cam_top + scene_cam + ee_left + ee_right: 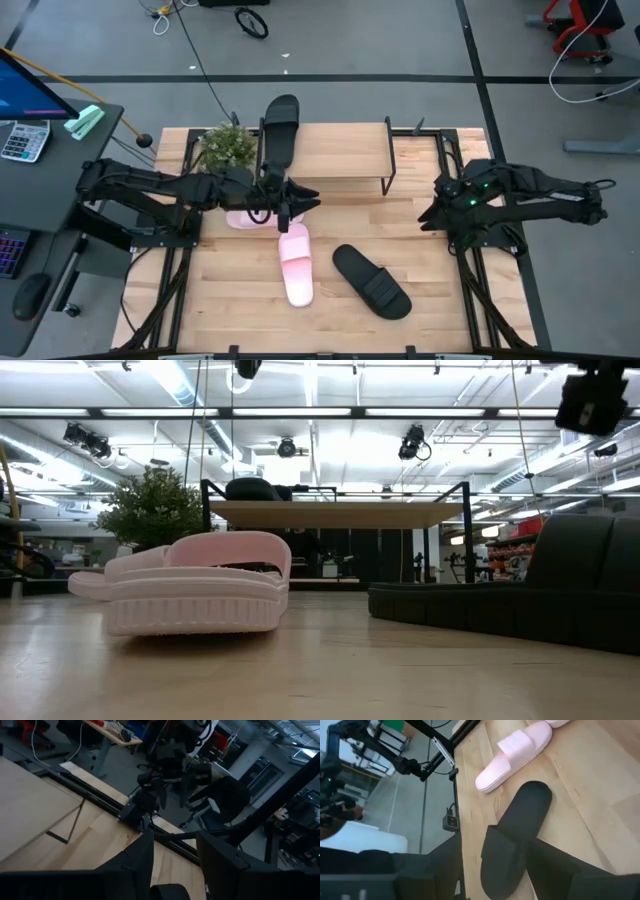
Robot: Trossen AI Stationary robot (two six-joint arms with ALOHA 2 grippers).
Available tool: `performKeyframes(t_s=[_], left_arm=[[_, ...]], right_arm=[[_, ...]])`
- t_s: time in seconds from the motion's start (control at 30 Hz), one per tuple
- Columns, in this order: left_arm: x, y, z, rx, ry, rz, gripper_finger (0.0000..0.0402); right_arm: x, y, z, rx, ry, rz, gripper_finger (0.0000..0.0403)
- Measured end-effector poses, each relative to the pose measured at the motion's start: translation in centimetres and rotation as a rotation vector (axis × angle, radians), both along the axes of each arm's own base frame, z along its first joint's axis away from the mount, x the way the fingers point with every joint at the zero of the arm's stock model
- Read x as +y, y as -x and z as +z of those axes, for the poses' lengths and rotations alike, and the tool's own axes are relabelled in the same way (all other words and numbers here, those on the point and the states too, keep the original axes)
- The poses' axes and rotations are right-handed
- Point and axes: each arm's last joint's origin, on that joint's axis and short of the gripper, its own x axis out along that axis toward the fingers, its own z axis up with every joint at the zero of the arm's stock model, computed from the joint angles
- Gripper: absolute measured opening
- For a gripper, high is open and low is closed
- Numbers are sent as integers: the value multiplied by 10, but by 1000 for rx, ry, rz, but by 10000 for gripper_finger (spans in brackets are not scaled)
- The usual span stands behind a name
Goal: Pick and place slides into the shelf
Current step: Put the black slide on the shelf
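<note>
Left gripper [268, 190] hovers near the shelf [340, 150] at the tabletop's [230, 290] far edge, jaws part open and empty; one black slide [279, 128] lies on the shelf, its toe overhanging the shelf's far side, as best the overhead shows. A pink slide [294, 264] lies mid-tabletop, toward the near edge. Another pink slide [240, 218] peeks out beneath the left arm. The second black slide [372, 281] sits angled just beside the first pink one. Right gripper [432, 212] moves by the right edge, jaws spread above that black slide. Potted plant [228, 146] at the far-left corner.
</note>
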Motion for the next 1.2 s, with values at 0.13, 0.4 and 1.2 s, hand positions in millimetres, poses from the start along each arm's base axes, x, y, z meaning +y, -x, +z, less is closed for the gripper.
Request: performKeyframes(t_s=[0.13,0.4,1.2], left_arm=[[-5,0,0,0,17,-17,157],[-16,2,0,0,37,-53,154],[-19,3,-4,37,28,-65,157]], right_arm=[[1,-2,-18,19,-32,-4,213],[10,-7,-36,87,-101,40,213],[46,-18,-51,315,-160,87,213]])
